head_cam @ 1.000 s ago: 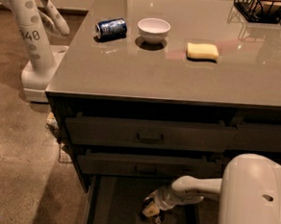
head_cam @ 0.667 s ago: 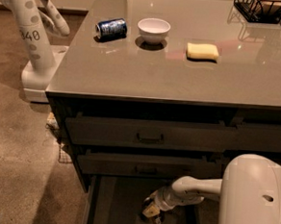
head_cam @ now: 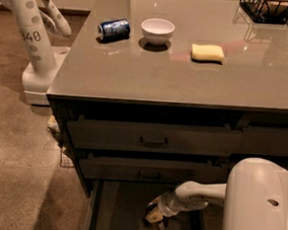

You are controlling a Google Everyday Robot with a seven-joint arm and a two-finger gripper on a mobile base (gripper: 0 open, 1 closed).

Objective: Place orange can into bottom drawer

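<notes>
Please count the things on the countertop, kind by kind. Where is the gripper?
Cans: 1, blue can
Bowls: 1, white bowl
Sponges: 1, yellow sponge
Baskets: 1, wire basket
Total: 4
The gripper is low inside the open bottom drawer.

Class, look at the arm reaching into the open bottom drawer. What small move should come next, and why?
Probably ease the pincer down a touch to set the can on the drawer floor. The can is at the pincer's tip, already inside the open drawer, but whether it rests on the floor cannot be told.
</notes>
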